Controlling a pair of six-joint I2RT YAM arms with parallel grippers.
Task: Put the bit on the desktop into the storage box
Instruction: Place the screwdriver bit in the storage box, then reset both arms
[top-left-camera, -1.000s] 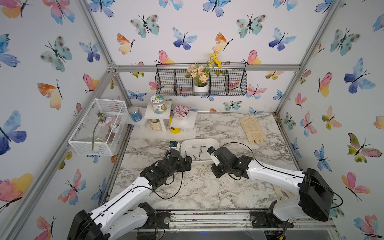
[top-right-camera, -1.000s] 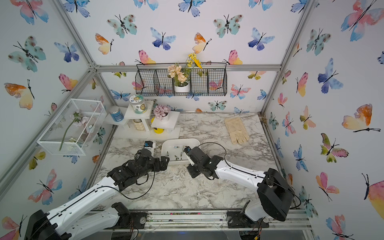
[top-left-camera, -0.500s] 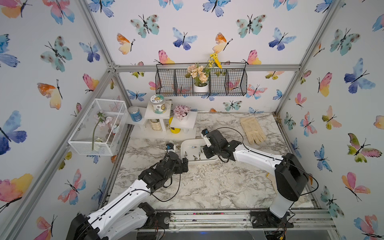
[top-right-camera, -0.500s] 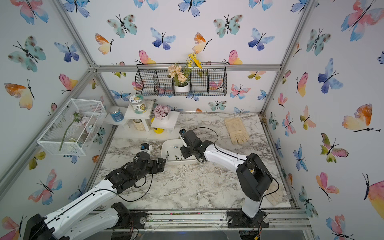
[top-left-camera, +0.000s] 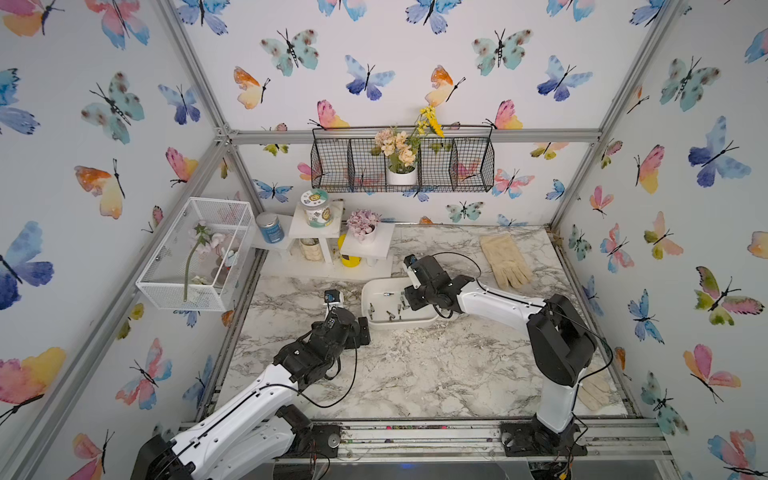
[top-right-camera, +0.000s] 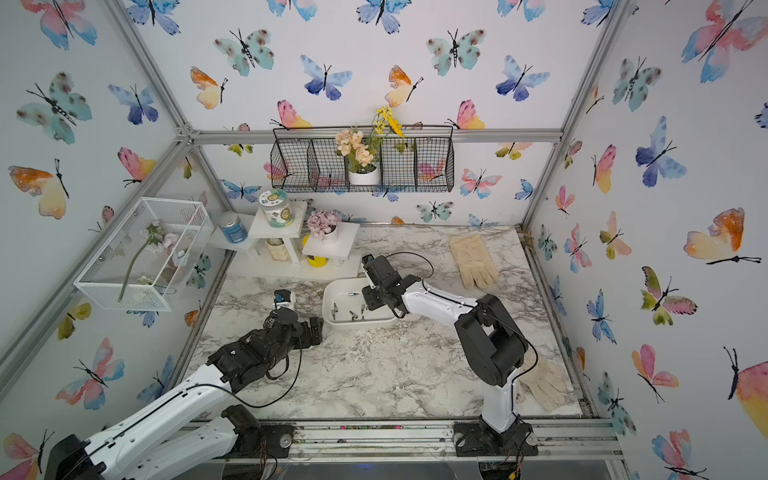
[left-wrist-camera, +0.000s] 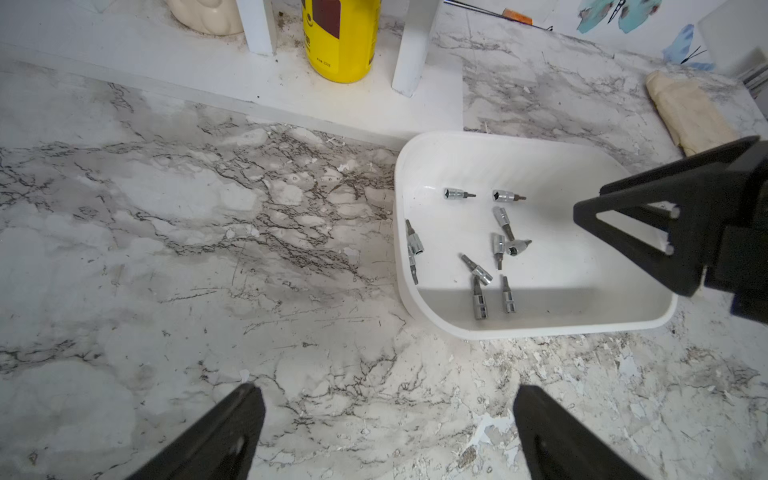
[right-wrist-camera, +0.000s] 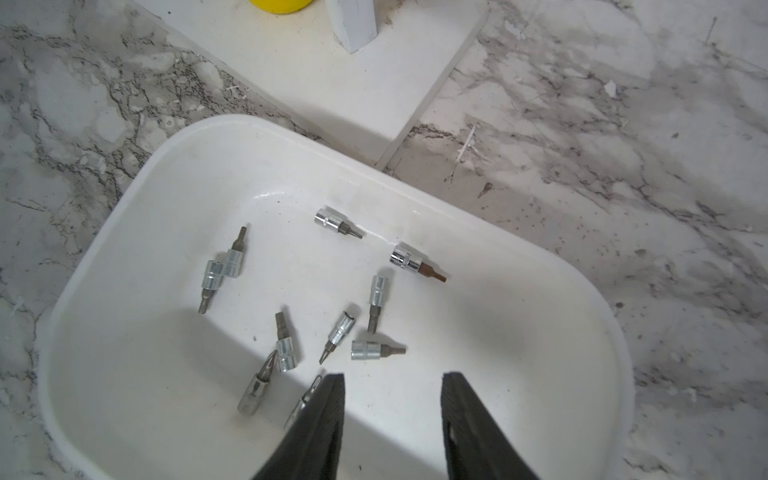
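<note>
The storage box (top-left-camera: 399, 326) (top-right-camera: 357, 326) sits on the marble desktop (top-left-camera: 415, 374) in front of the white shelf. Several silver bits (right-wrist-camera: 378, 350) (left-wrist-camera: 478, 272) lie loose on its floor; every bit I see is inside it. My right gripper (right-wrist-camera: 392, 376) (top-left-camera: 409, 299) hangs over the box's right half, open, with nothing between its fingers. One bit (right-wrist-camera: 305, 401) lies against the outer side of one finger, partly hidden by it. My left gripper (left-wrist-camera: 388, 388) (top-left-camera: 355, 328) is open above bare marble just left of the box.
A white stepped shelf with a yellow bottle (left-wrist-camera: 340, 37) stands right behind the box. A cream glove (top-left-camera: 505, 262) lies at the back right, another glove (top-left-camera: 594, 390) at the front right. A white wire cage (top-left-camera: 199, 253) hangs on the left wall.
My right arm swung from the marble in front of the box to over the box, and its jaws went from shut to open. The left gripper drew back slightly.
</note>
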